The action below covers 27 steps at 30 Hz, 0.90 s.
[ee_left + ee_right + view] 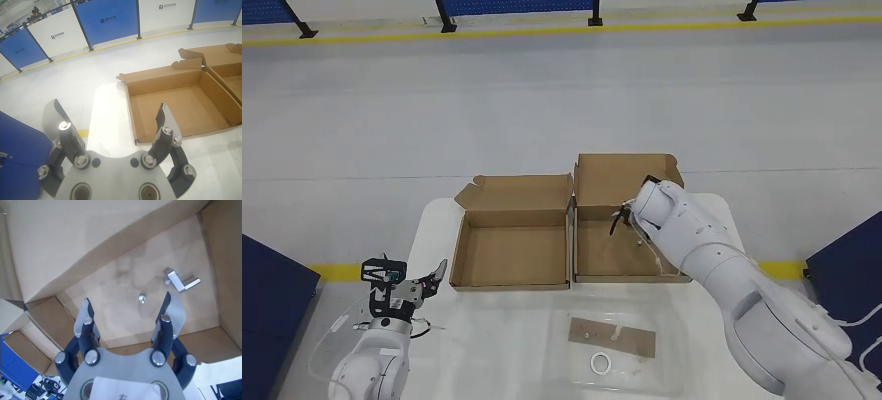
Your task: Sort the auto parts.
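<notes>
I'm holding the right end effector [127,297] open over the right box [226,256], which is containing a bracket [180,280] and a bolt [141,298]; the left end effector [108,103] is hanging open near the left box [179,106].

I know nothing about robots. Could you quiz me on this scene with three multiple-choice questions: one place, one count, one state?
1. Where is the bracket? A) left box B) right box C) tray
2. How many boxes are on the table? A) one B) two C) three
3. The left fingers are: A) open, empty B) shut on a bolt C) shut on a ring
Answers: B, it lies on that box's floor; B, two sit side by side; A, spread with nothing between.
</notes>
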Each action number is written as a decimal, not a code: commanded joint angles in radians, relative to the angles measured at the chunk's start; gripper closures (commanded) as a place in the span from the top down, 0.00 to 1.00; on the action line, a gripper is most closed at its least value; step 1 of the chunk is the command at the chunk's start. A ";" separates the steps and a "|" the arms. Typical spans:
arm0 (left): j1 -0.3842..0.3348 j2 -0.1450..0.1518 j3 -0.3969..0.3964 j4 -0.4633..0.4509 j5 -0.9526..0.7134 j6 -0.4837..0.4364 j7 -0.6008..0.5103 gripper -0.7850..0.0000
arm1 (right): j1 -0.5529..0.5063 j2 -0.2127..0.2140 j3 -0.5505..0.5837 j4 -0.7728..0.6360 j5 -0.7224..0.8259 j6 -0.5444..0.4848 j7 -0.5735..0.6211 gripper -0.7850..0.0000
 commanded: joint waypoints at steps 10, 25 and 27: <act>0.000 0.000 0.000 0.000 0.000 0.000 0.000 1.00 | -0.001 0.008 0.007 -0.022 -0.004 -0.011 0.016 1.00; 0.000 0.000 0.000 0.000 0.000 0.000 0.000 1.00 | -0.002 0.058 -0.031 -0.245 -0.220 -0.051 0.148 1.00; 0.000 0.000 0.000 0.000 0.000 0.000 0.000 1.00 | -0.010 0.085 -0.023 -0.333 -0.269 -0.070 0.208 1.00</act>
